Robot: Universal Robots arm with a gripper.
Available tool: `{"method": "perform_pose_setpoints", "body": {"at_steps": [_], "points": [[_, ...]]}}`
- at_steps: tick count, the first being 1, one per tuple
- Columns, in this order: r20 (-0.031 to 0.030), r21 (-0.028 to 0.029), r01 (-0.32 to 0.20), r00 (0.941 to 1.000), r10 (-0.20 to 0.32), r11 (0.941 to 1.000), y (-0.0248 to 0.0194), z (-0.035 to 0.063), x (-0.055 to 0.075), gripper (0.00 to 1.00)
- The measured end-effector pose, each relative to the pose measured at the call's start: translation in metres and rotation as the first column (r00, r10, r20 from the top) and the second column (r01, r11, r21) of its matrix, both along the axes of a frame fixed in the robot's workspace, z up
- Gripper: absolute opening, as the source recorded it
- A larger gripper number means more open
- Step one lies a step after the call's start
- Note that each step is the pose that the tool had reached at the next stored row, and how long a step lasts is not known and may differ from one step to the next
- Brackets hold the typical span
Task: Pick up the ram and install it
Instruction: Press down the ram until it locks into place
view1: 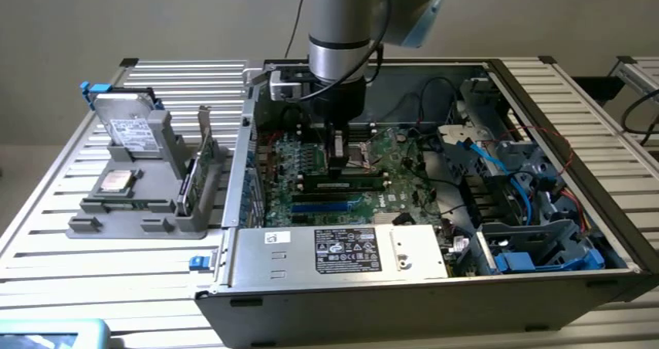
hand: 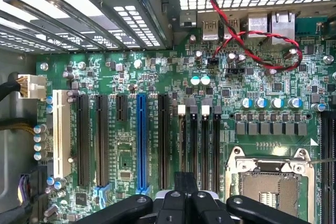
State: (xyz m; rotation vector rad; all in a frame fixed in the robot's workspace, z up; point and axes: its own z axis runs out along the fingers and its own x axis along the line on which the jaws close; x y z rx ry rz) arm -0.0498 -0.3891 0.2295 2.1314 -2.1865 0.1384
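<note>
On the exterior view's left I saw a grey holder (view1: 134, 214) on the slatted table (view1: 62, 233), carrying a hard drive (view1: 132, 129) stood upright, a processor chip (view1: 113, 181) lying flat, and a green card with a metal bracket (view1: 197, 167) standing on edge just beside the open computer case (view1: 412, 287). Further right, inside the case, the arm (view1: 338, 32) reached straight down over the motherboard (view1: 309, 179). The gripper (view1: 338, 160) was at the board, its fingers (view1: 337, 144) fully closed, and I could not tell whether they had hold of anything. The ram (view1: 345, 184) lay lengthwise in a slot directly beneath the fingertips, seemingly touching them, with a blue slot (view1: 327, 207) just in front of it. In the wrist view the closed black gripper (hand: 185, 203) sat over the narrow black memory slots (hand: 199, 140), between the long blue slot (hand: 142, 145) and the processor socket (hand: 270, 182). Over on the exterior view's right were blue cables (view1: 495, 160) and a drive cage (view1: 541, 249).
</note>
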Motion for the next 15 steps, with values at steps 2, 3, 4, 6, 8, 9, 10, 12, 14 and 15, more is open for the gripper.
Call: {"method": "perform_pose_setpoints", "body": {"at_steps": [2,3,4,6,8,9,10,12,14,15], "points": [[0.0,0.0001,0.001,1.0,-0.001,1.0,0.0001,-0.0021,0.0,0.11],[-0.0002,-0.0003,0.001,1.0,-0.001,1.0,0.0,-0.0026,-0.0001,0.11],[-0.0004,-0.0005,0.001,1.0,-0.001,1.0,0.0,-0.0031,-0.0001,0.11],[-0.0003,-0.0004,0.001,1.0,-0.001,1.0,0.0,-0.0039,-0.0003,0.11],[-0.0001,-0.0002,0.001,1.0,-0.001,1.0,0.0,-0.0042,-0.0004,0.11],[0.0,-0.0001,0.002,1.0,-0.002,1.0,0.0001,-0.0043,-0.0005,0.11],[0.0001,0.0,0.002,1.0,-0.002,1.0,0.0001,-0.0044,-0.0006,0.11],[0.0,0.0001,0.003,1.0,-0.003,1.0,0.0001,-0.0046,-0.0007,0.11],[0.0,-0.0001,0.003,1.0,-0.003,1.0,0.0,-0.0046,-0.0008,0.11],[0.0,-0.0001,0.004,1.0,-0.004,1.0,0.0,-0.0047,-0.0008,0.11]]}}
